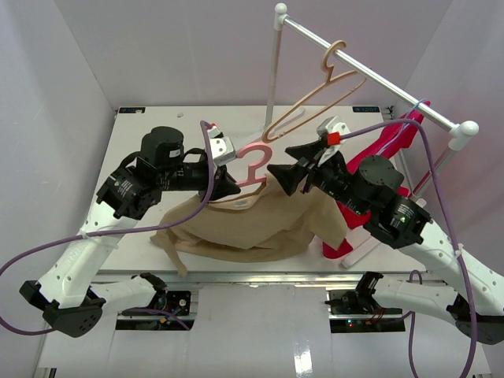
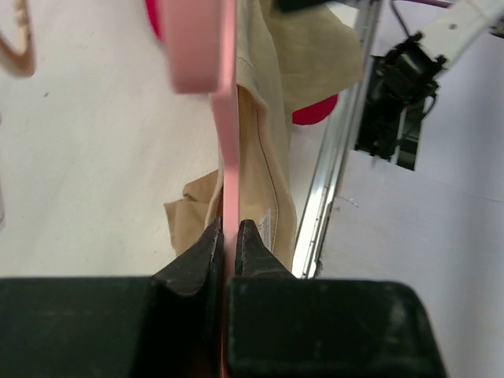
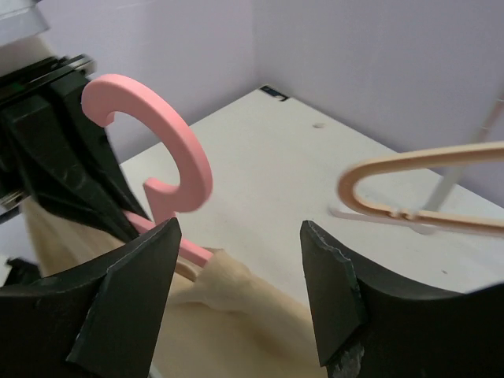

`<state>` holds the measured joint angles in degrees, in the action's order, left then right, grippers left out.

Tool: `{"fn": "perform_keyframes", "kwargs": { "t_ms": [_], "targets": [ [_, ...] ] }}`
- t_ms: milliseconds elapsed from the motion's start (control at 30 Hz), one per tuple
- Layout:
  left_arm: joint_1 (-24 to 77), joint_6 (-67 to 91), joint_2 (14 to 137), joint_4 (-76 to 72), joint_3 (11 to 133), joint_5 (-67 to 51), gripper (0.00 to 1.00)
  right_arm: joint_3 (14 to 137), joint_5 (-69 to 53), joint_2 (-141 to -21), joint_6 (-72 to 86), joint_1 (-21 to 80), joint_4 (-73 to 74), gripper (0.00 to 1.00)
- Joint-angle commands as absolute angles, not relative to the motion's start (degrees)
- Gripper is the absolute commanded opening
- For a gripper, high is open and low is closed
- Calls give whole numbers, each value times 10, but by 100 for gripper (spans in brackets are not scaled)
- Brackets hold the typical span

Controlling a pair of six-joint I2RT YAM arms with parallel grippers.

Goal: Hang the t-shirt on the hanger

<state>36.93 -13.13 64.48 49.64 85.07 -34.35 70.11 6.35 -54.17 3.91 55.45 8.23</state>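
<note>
The pink hanger [image 1: 256,164] is held up above the table, hook upward, with the tan t-shirt [image 1: 260,224] draped over its frame and hanging down to the table. My left gripper [image 1: 228,187] is shut on the hanger's pink bar [image 2: 229,173], the shirt [image 2: 272,150] beside it. My right gripper [image 1: 285,175] is open and empty, just right of the hook. In the right wrist view the hook [image 3: 169,150] lies ahead of its left finger and the shirt's shoulder [image 3: 236,291] between its open fingers [image 3: 327,287].
A clothes rail [image 1: 370,75] stands at the back right with a peach-tan hanger [image 1: 323,94] on it. A magenta-red garment [image 1: 386,157] on a blue hanger hangs at the rail's right end. The table's front edge [image 1: 252,277] lies below the shirt.
</note>
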Motion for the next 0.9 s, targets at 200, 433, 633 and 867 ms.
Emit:
{"fn": "perform_keyframes", "kwargs": {
  "t_ms": [200, 433, 633, 867],
  "targets": [
    [368, -77, 556, 519, 823, -167, 0, 657, 200, -501, 9, 551, 111, 60],
    [368, -76, 526, 580, 887, -149, 0, 643, 164, -523, -32, 550, 119, 61],
    [368, -78, 502, 588, 863, -167, 0, 631, 127, -543, -118, 541, 129, 60],
    [368, -77, 468, 603, 868, -167, 0, 613, 98, -531, -129, 490, 127, 61]
  ]
}}
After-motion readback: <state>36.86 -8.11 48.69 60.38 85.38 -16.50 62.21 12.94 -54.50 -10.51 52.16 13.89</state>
